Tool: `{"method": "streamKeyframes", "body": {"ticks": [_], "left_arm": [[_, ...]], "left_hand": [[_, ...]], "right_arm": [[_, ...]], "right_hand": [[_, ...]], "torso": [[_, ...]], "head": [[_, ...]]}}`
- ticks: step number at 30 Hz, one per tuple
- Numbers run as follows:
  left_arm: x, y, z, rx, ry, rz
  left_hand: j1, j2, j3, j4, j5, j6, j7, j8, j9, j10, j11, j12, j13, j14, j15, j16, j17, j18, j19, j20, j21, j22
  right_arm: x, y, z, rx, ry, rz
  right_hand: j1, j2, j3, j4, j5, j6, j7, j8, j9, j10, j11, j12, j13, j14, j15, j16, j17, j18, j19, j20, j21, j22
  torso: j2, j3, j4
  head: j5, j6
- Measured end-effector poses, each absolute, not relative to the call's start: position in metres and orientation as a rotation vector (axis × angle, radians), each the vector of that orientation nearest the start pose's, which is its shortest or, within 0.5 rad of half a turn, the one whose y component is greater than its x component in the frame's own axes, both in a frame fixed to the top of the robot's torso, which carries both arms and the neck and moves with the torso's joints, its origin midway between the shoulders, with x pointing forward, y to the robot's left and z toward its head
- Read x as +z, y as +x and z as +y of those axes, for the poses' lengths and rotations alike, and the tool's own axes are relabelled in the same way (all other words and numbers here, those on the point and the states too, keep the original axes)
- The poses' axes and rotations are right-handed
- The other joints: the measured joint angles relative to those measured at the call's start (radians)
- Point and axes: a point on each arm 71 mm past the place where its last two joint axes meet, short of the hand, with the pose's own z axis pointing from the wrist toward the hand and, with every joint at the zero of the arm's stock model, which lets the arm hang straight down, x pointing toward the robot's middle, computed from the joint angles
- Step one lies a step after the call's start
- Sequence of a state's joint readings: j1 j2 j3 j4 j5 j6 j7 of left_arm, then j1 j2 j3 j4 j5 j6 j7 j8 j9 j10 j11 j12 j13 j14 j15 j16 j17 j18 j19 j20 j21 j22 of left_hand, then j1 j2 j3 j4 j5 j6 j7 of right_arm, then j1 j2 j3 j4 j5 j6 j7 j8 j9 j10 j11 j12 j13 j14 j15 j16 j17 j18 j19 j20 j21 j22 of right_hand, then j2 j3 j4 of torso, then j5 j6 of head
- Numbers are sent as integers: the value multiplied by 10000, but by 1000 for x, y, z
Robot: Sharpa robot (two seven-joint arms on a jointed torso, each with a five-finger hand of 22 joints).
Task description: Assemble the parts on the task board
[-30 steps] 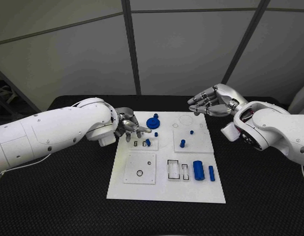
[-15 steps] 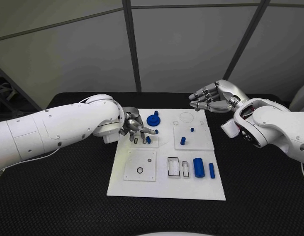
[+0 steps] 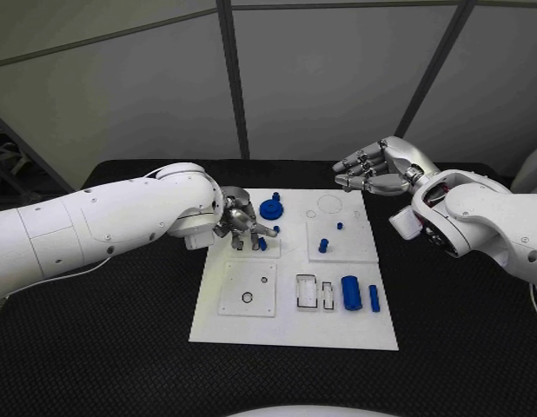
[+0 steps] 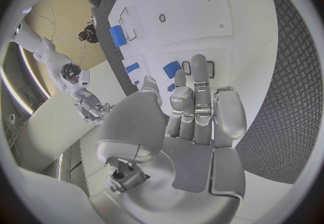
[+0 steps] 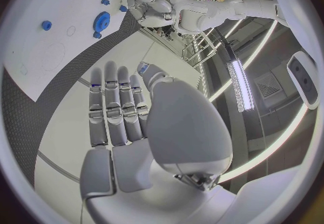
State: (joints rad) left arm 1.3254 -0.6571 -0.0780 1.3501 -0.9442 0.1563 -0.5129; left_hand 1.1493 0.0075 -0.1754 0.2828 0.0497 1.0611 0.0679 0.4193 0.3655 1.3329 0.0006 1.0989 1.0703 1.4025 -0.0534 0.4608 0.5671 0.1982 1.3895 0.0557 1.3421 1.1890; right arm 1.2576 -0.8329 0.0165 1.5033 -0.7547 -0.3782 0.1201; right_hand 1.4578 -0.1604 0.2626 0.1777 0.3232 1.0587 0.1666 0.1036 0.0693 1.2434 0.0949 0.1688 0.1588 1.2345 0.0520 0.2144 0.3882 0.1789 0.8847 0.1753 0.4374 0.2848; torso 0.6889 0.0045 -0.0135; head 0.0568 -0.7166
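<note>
The white task board (image 3: pixel 296 323) is lying mid-table, with a blue gear (image 3: pixel 271 211) near its far edge and a blue cylinder (image 3: pixel 351 295) toward its right edge. The left hand (image 3: pixel 243 224) is hovering over the far-left panel, fingers apart, holding nothing. The right hand (image 3: pixel 375 174) is hanging beyond the far-right corner, fingers extended, empty. Bare black table (image 3: pixel 81 347) is flanking both long edges.

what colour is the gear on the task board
Blue. The gear shows best in the head view, at the far side of the white task board.
</note>
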Motion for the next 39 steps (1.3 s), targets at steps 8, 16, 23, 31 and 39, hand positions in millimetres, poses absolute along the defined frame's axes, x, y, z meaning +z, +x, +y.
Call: {"method": "streamKeyframes", "body": {"ticks": [8, 16, 23, 31, 39], "left_arm": [[-190, 521, 170, -4816, -2143, 23216], [-192, 522, 167, -4768, -2025, 23333], [-194, 522, 167, -4697, -1975, 23427], [-195, 522, 167, -4665, -1900, 23517], [-195, 522, 166, -4663, -1842, 23545]], "left_hand": [[101, 101, -28, -28, 0, -36, -36, 45, 47, -36, -36, -50, -14, 0, 0, 0, 37, 2, -36, 36, 24, 19], [141, 140, -28, -28, 0, -71, 0, 80, 84, -36, -36, -113, -43, 0, 0, -40, 61, 2, -36, 36, 39, 53], [288, 204, -56, -56, 0, -107, -37, 147, 130, -36, -36, -114, -52, 0, 0, -40, 102, 1, -36, 36, 39, 80], [515, 299, -52, -115, 0, -137, -6, 236, 197, -71, -1, -166, -95, 0, 0, -78, 149, 3, -35, 36, 77, 92], [843, 522, 115, -282, 0, -178, -36, 313, 307, -106, -36, -204, -105, 0, 0, -134, 229, 4, -35, 36, 77, 115]], "right_arm": [[-132, 507, -204, 11236, 4225, 15440], [-132, 507, -202, 11248, 4226, 15458], [-132, 507, -202, 11241, 4234, 15473], [-133, 507, -201, 11250, 4235, 15491], [-133, 507, -201, 11235, 4249, 15507]], "right_hand": [[0, 0, 0, 0, 0, 1, 0, 0, 0, 0, 0, 0, 1, 0, 0, 0, 0, 0, 0, 0, 0, 1], [1, 0, 0, 0, -1, -34, 34, 0, 1, 0, 0, 0, -10, 0, 0, -56, 1, -1, 0, 0, 0, -20], [1, 0, 0, 0, -1, -34, 34, 0, 1, 0, 0, 0, -9, 0, 0, -56, 1, 0, 0, 0, 0, -19], [1, 0, 0, 0, 41, -34, 34, 0, 1, 0, 0, -39, -9, 0, 0, -56, 2, 0, 0, 0, -51, -31], [1, 0, 29, -29, 41, -34, 34, 0, 1, 0, 0, -39, -8, 0, 0, -56, 2, -1, 0, -1, -51, -41]], "torso": [[-4, 0, 1], [-4, -1, 5], [-4, -1, 4], [-2, -1, 4], [2, -1, 4]], "head": [[0, -35], [-9, -53], [-10, -73], [-26, -89], [-34, -108]]}}
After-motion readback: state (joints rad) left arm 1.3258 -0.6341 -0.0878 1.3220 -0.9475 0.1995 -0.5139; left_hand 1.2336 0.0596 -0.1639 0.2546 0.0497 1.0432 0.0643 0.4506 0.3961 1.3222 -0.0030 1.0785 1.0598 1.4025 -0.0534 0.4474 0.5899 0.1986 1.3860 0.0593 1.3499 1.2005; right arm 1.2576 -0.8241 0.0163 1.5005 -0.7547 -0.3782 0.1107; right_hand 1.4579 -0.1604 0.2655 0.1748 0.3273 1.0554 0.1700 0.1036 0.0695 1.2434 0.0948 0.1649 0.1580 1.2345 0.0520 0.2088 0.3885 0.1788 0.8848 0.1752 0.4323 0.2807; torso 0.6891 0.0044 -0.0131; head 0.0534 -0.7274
